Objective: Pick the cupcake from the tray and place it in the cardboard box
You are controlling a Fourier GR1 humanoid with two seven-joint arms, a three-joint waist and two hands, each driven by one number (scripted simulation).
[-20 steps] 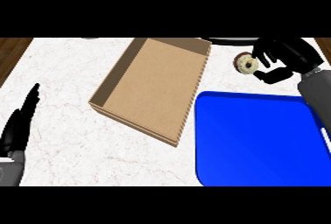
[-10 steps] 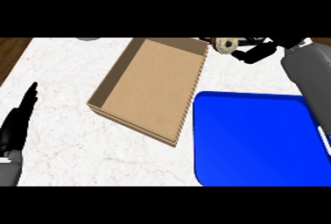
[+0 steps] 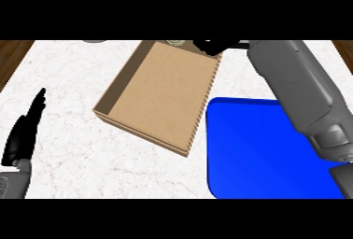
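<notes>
The cupcake (image 3: 176, 42) shows at the view's top edge, over the far end of the open cardboard box (image 3: 162, 95). My right hand (image 3: 210, 46) is just right of it, above the box's far right corner, fingers curled on the cupcake; much of the hand is cut off by the view's edge. Its grey forearm runs down across the blue tray (image 3: 265, 154), which holds nothing that shows. At the left edge my left hand (image 3: 24, 133) rests open, fingers pointing up, well away from the box.
A small grey object (image 3: 94, 41) peeks in at the top left. Brown wood borders the white marble counter (image 3: 76, 79) at both upper corners. The tray lies close against the box's right side.
My right hand has carried the cupcake leftward from above the tray's far side to over the box's far end. The left hand has stayed put.
</notes>
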